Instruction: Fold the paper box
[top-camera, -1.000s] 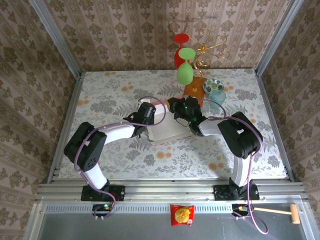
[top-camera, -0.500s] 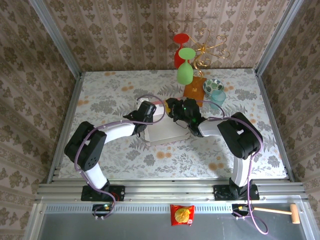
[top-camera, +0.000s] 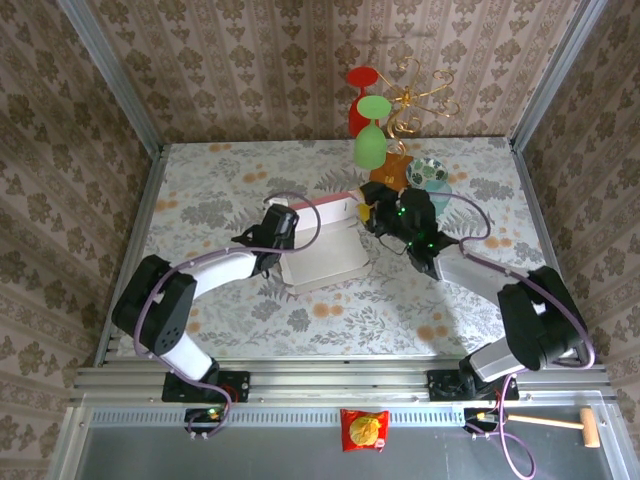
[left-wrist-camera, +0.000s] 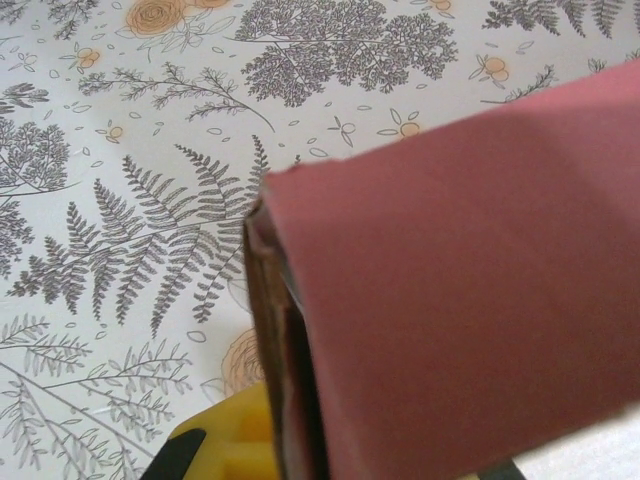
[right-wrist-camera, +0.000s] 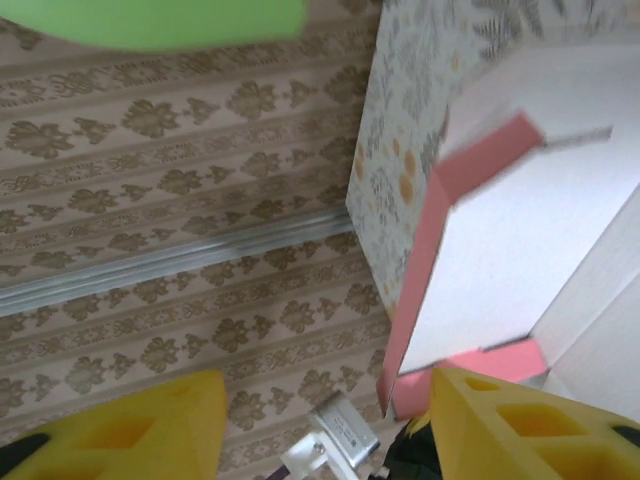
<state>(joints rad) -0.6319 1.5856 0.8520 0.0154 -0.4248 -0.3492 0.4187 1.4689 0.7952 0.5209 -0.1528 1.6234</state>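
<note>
paper box (top-camera: 325, 250) — lies between the two claws | left claw (top-camera: 281, 238): clenched on the box wall at its fingertips | right claw (right-wrist-camera: 320, 425): released, pink flap (right-wrist-camera: 425, 250) just ahead; best to meet it squarely and push along the crease — left steadying

Pink outer, whitish inner on paper box (top-camera: 325, 258); table (top-camera: 215, 185) w/ grey fern/floral print, orange blooms.
</note>
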